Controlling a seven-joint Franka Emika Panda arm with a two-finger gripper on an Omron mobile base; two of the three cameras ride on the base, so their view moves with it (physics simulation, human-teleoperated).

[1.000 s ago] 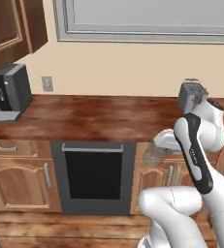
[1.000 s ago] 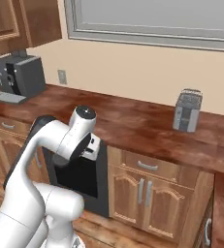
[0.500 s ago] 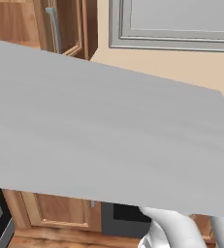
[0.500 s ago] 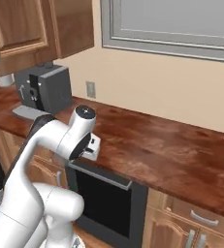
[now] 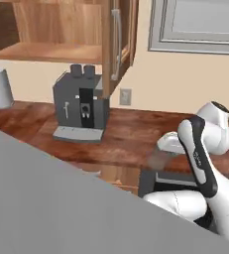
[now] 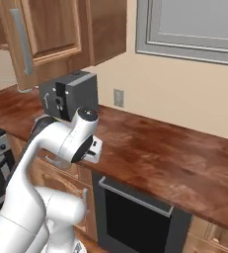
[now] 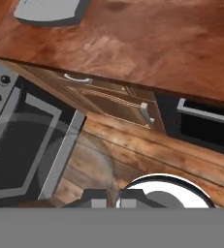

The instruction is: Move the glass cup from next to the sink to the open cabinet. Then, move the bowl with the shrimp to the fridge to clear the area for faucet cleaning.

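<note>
One relation matters: gripper (image 5: 161, 152) is closed on the glass cup (image 5: 158, 161) at the counter edge, while the open cabinet (image 5: 46, 51) sits higher, leftward, above the coffee machine (image 5: 81, 109).

Coffee machine (image 5: 81, 106) on wooden counter (image 5: 136, 131)

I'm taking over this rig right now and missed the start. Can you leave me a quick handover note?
Fingers: shut on the glass cup, carried off the counter.
Open cabinet: up and to the left of the arm, above the coffee machine.
Done: cup picked up.
Left: set the cup on the cabinet shelf, then take the bowl with the shrimp to the fridge.
</note>
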